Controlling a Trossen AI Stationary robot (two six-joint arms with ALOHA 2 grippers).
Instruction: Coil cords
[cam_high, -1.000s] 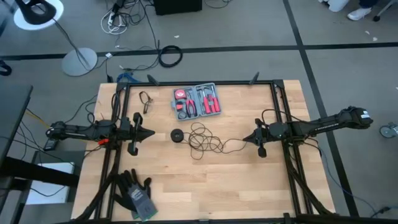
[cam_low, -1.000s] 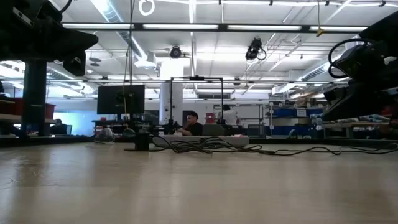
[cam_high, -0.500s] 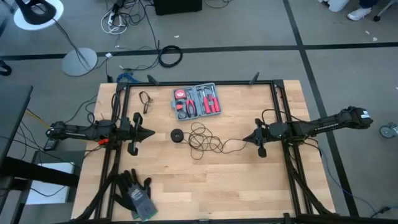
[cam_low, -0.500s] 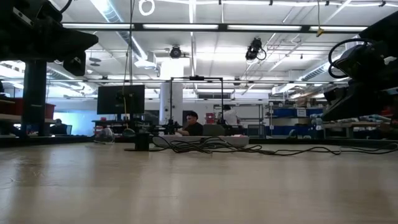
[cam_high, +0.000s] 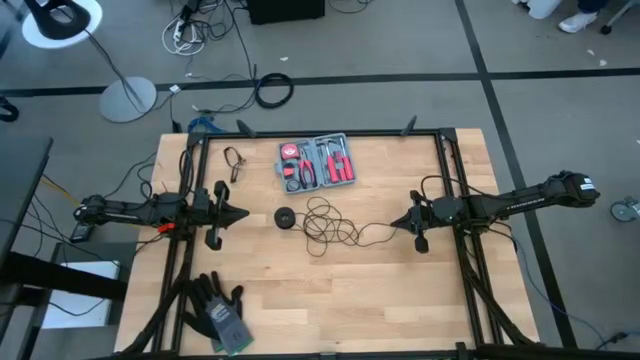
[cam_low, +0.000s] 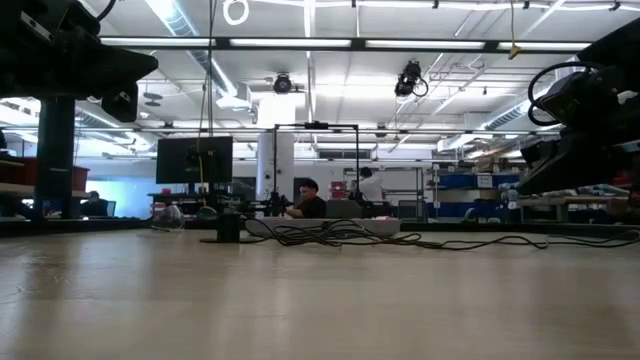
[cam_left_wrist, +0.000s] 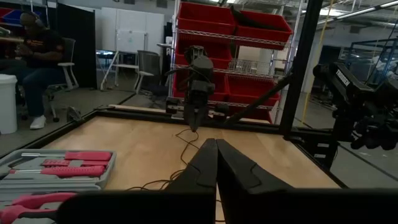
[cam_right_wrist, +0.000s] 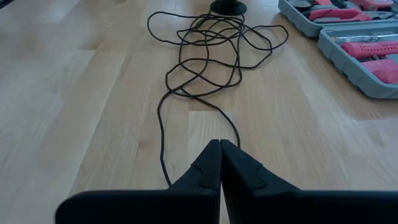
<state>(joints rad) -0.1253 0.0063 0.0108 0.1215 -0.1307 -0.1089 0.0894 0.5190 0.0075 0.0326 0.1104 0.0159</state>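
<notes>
High view: both arms reach level toward the tabletop's middle, left pincer and right pincer closed, empty. Cord lies tangled between them. Right wrist view: fingers pressed together, cord ahead.

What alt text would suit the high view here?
A thin black wire lies in a loose tangle mid-table, ending at a small round disc. The left gripper and right gripper flank it, both shut. An open grey-blue tool kit sits behind.
</notes>
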